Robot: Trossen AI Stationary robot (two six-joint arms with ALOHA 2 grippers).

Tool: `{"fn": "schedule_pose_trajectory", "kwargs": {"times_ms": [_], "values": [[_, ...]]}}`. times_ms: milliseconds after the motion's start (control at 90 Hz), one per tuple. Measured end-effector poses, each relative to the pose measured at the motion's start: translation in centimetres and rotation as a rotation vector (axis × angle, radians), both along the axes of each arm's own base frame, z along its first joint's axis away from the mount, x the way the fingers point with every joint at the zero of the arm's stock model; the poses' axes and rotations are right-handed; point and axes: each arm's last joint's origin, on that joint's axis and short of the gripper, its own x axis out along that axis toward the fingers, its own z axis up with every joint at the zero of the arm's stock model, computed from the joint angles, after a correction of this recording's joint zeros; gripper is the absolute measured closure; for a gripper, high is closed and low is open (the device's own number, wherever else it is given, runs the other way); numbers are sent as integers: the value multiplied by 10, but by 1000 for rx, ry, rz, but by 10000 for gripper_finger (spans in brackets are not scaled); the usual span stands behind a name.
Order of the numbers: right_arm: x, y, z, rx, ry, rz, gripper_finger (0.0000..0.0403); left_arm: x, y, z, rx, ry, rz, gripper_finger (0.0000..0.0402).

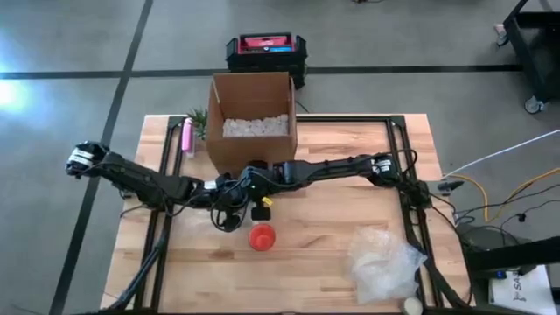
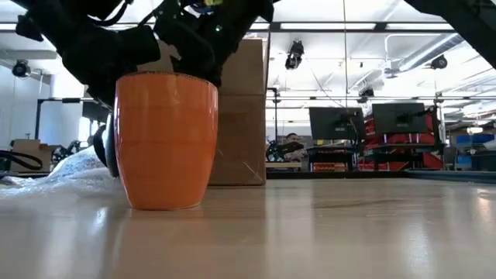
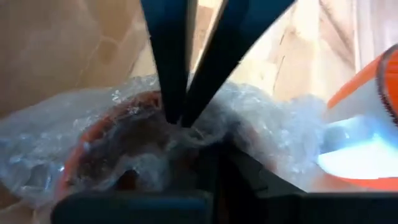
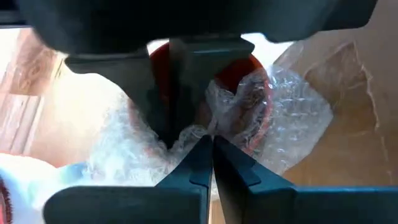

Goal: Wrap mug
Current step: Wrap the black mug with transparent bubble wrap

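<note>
Mug [image 3: 118, 149] in bubble wrap [image 3: 273, 124] between both tools.

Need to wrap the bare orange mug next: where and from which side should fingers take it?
Take the orange mug by its rim, from straight above, one finger inside: it stands upright, mouth up, walls wide and smooth. Left gripper and right gripper are both shut on the bubble wrap beside the cardboard box.
</note>
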Motion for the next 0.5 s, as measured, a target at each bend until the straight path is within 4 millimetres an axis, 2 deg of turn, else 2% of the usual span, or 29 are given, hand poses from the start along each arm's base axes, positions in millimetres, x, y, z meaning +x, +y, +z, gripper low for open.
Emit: {"fn": "schedule_pose_trajectory", "kwargs": {"times_ms": [278,400,500], "values": [[-9,9,1,11,92,12,403,2,-3,7,-115,-53,-46,401],[-11,7,4,0,117,-2,403,3,-3,15,-118,-92,-59,401],[-8,6,12,-11,94,8,403,2,-2,14,-85,-73,-70,402]]}}
